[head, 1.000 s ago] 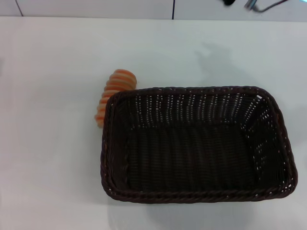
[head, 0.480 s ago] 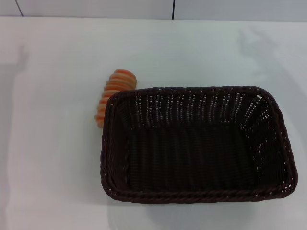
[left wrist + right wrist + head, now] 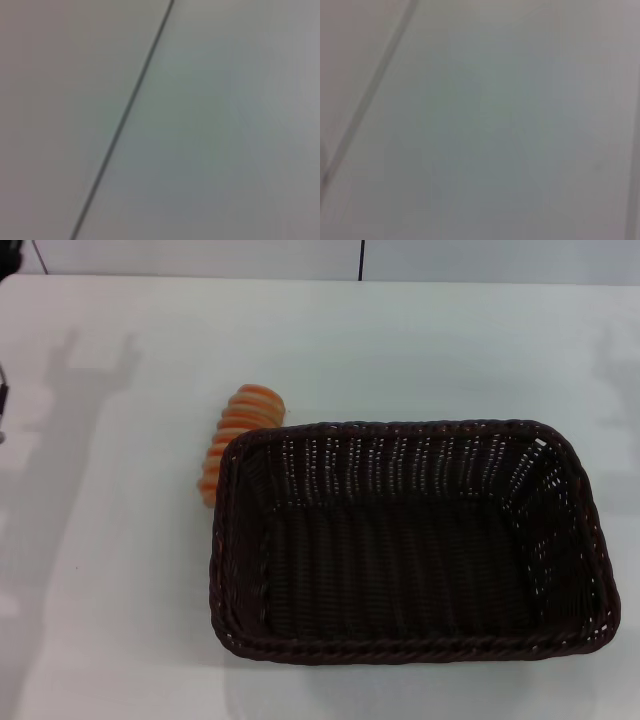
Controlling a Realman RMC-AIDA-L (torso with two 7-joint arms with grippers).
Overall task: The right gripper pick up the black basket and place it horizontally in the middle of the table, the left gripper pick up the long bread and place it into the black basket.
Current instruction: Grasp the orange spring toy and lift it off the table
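Note:
The black basket [image 3: 410, 545] sits on the white table [image 3: 120, 620], long side across the head view, a little right of the middle, and it holds nothing. The long bread [image 3: 238, 430], striped orange and tan, lies on the table against the basket's far left corner, and the rim hides its near end. Only a dark sliver of my left gripper [image 3: 2, 405] shows at the left edge of the head view, well left of the bread. My right gripper is out of view. Both wrist views show only a plain pale surface crossed by a dark line [image 3: 125, 115].
A dark vertical seam [image 3: 361, 258] runs down the pale wall behind the table's far edge. The left arm's shadow [image 3: 60, 470] lies over the left part of the table.
The dark parts at the top right edge have left the view and that shadow has slid off right. A shadow and a dark sliver have come in from the left. Basket and bread have not moved.

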